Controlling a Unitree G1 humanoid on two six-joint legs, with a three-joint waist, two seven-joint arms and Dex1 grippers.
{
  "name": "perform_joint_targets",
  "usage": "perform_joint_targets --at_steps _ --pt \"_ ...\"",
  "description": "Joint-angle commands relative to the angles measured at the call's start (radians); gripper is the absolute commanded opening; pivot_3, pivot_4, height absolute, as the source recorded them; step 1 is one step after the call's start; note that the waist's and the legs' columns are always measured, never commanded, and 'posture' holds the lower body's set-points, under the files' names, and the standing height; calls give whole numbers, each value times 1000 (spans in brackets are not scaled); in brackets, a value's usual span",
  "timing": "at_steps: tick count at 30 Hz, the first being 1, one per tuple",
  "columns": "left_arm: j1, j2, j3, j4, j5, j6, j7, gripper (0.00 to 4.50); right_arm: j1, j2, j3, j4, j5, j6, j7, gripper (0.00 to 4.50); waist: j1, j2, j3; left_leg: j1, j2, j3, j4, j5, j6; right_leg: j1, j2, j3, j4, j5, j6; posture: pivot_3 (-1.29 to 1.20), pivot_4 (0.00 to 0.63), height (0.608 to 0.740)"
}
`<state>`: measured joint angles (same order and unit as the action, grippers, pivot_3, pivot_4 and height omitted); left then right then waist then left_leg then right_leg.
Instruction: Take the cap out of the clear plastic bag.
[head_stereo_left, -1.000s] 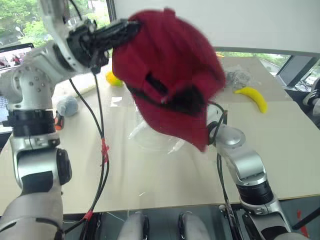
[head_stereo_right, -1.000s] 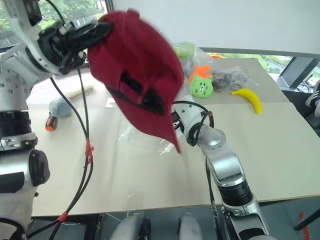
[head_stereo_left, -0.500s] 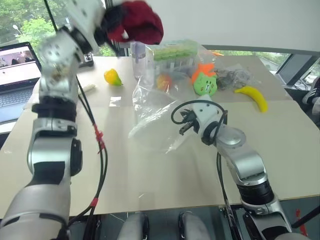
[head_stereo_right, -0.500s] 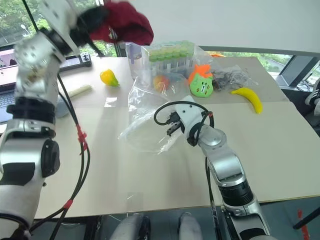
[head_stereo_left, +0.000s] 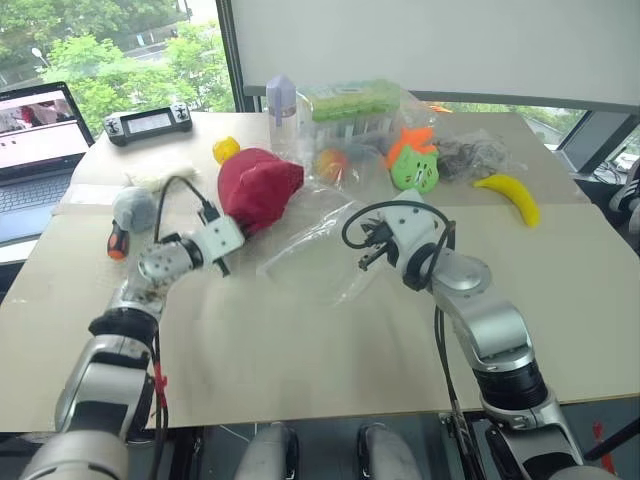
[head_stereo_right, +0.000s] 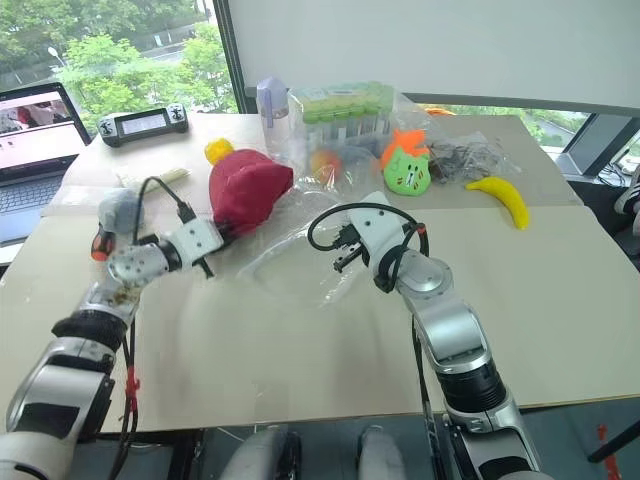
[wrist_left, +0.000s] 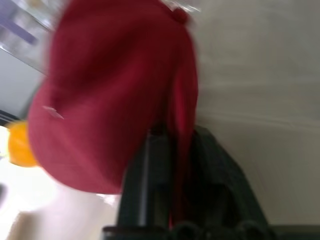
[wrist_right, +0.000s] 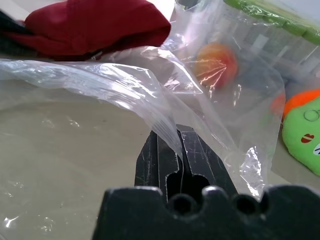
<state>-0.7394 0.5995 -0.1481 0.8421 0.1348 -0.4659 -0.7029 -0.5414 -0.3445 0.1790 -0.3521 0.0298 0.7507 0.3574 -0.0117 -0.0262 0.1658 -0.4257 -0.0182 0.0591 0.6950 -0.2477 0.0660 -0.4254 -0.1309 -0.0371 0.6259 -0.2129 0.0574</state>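
Observation:
The maroon cap (head_stereo_left: 258, 188) lies bunched on the table, just left of the clear plastic bag (head_stereo_left: 310, 240) and outside it. My left gripper (head_stereo_left: 230, 232) reaches it from the left, low over the table. In the left wrist view its fingers (wrist_left: 150, 165) are just opening on a fold of the cap (wrist_left: 110, 90). My right gripper (head_stereo_left: 368, 255) is shut on the bag's right edge, and the film (wrist_right: 90, 85) runs between its fingers (wrist_right: 165, 160). The bag sags open and flat on the table toward the cap.
Behind the bag stand a bagged rack of green-topped tubes (head_stereo_left: 350, 105), a lilac-topped bottle (head_stereo_left: 281, 100), an orange fruit (head_stereo_left: 330, 163) and a green toy (head_stereo_left: 415, 165). A banana (head_stereo_left: 508, 196) lies right. A laptop (head_stereo_left: 35, 130), controller (head_stereo_left: 150, 122) and grey plush (head_stereo_left: 133, 208) are left.
My left arm swung down from high above the table, carrying the cap to the table just left of the bag. My right gripper kept still on the bag.

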Motion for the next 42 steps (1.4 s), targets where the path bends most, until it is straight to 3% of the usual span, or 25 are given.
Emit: perform_joint_targets --at_steps 1,4,8,10,12,16,20,24,25,27,31,34,39,42 --pt "-16 17 49 -92 -79 44 -72 2264 -9 0 -13 -25 2 -24 5 0 -1 0 0 0 0 0 0 0 0 0 0 0 0 0 0 0 150 740" --pt "-26 27 72 -103 -98 59 -83 3264 -8 2 -10 -22 0 -26 7 0 -2 0 0 0 0 0 0 0 0 0 0 0 0 0 0 0 150 740" --pt "-1 42 114 -170 -253 116 -303 4437 -8 6 -8 -19 0 -28 9 0 -4 0 0 1 0 0 0 0 0 0 0 0 1 0 0 0 150 740" --pt "11 46 213 -376 -568 566 -406 4437 -4 1 -9 -22 8 -26 24 0 -6 0 0 1 0 0 0 0 0 0 0 0 0 0 0 0 150 740" --pt "9 73 249 -487 -697 766 -474 4437 6 -7 -9 -26 22 -22 46 0 -10 0 0 0 0 -1 1 0 0 0 0 0 1 0 0 0 150 740" --pt "55 130 223 -644 -751 927 -541 4500 17 -24 -11 -37 49 -8 91 784 -10 0 0 2 0 -2 1 0 0 2 0 0 1 0 0 0 150 740" --pt "95 170 173 -739 -751 1020 -594 4500 21 -90 -2 -106 87 28 181 2226 -7 0 0 3 0 -2 0 0 0 3 0 1 1 0 0 0 150 740" --pt "101 143 184 -763 -773 1039 -600 4500 56 -162 -40 -219 217 135 296 3515 -1 0 0 2 0 -2 0 0 0 2 0 1 2 -1 0 0 150 740" --pt "101 128 198 -765 -795 1047 -603 4500 80 -189 -67 -259 269 176 331 4016 -1 0 0 3 0 -2 1 0 0 2 0 1 1 0 0 0 150 740" --pt "103 110 215 -767 -828 1073 -603 4500 109 -206 -170 -315 374 265 358 4383 4 0 0 2 0 -2 1 -2 3 3 0 1 0 0 0 0 150 740" --pt "98 55 274 -743 -861 1105 -510 4500 152 -221 -457 -399 647 427 403 4383 9 0 0 2 0 -3 2 -2 4 4 0 1 0 0 0 0 150 740" --pt "103 17 303 -733 -838 1087 -416 4500 150 -205 -636 -377 744 451 340 4383 11 0 0 3 0 -4 1 -4 8 4 0 0 0 0 0 0 150 740" --pt "123 -99 354 -696 -616 901 1 4500 195 -205 -795 -210 574 334 112 4383 22 -1 0 4 0 -4 1 -5 8 5 -1 1 0 0 -1 0 150 740" --pt "172 -93 303 -669 -530 883 39 4500 170 -126 -894 -67 478 265 -101 4383 22 0 -1 5 -1 -3 0 -2 3 4 -1 2 0 1 -2 0 150 740"
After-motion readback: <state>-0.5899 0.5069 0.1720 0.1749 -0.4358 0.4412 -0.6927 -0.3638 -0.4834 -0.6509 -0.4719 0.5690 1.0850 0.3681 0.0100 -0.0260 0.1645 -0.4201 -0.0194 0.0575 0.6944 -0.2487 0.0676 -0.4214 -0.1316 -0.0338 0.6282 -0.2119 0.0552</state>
